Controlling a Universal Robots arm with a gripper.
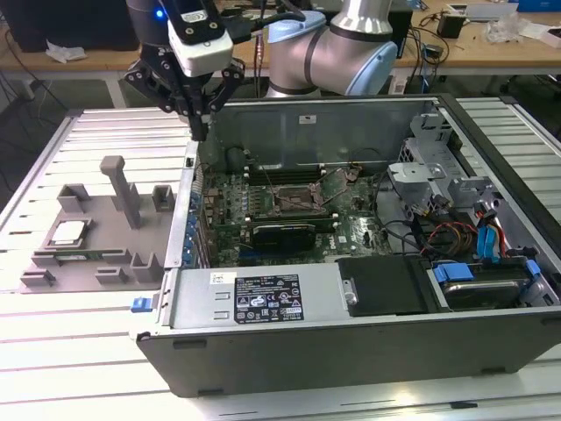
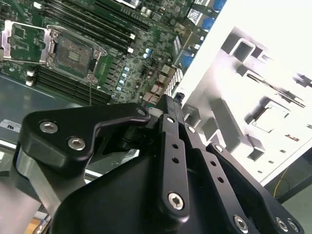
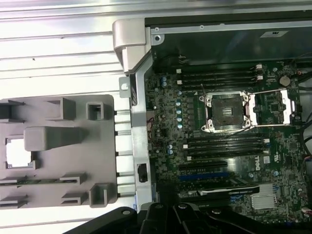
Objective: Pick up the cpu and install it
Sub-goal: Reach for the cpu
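Three cameras, one open computer case (image 1: 368,338).
Exterior view looks down from afar; both wrist views look down closer, sharing the socket (image 3: 226,111).

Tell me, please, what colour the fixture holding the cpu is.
Plain grey fixture, holding the silver cpu; the exterior view shows it best.

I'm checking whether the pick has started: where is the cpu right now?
The cpu lies in a recess of the grey fixture tray at the exterior view's left, outside the computer case, beside the tray's tall post.
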